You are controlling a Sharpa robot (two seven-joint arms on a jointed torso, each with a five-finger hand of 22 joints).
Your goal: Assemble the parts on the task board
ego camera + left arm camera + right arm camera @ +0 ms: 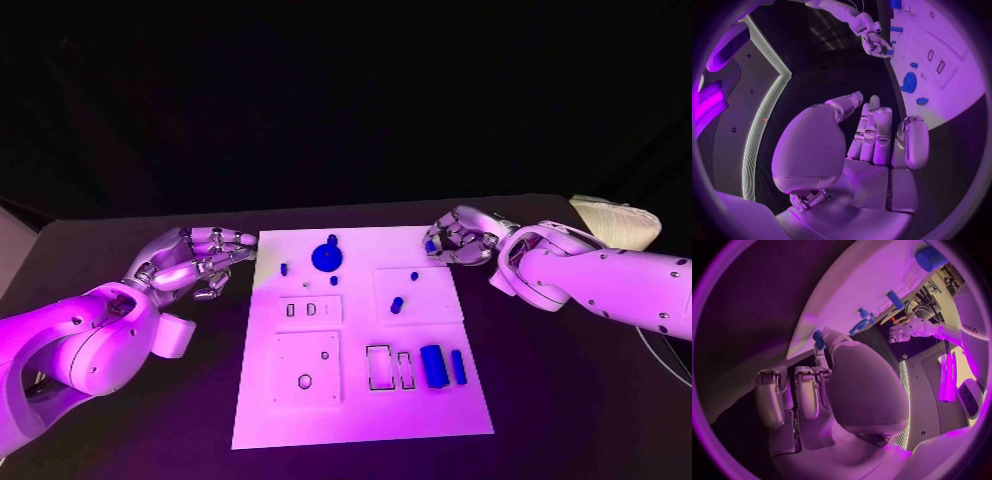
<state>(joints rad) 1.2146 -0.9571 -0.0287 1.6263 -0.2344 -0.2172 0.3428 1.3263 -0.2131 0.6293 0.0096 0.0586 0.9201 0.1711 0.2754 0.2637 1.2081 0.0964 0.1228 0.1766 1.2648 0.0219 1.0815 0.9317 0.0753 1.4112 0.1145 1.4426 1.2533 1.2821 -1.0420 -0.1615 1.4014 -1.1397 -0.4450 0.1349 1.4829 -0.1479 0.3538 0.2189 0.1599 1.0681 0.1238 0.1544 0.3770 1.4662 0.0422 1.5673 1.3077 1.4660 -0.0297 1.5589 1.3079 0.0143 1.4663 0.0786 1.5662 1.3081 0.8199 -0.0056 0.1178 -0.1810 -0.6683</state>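
The head view looks steeply down from above the flat white rectangular task board (361, 400), taking in its whole surface. Each wrist view sits close behind its own silver hand, the left hand (873, 135) and the right hand (811, 390), facing across the board's edge. All three share the board and its round blue disc part (327, 258).

parts (433, 365) on task board (361, 415), mid-table (577, 400)
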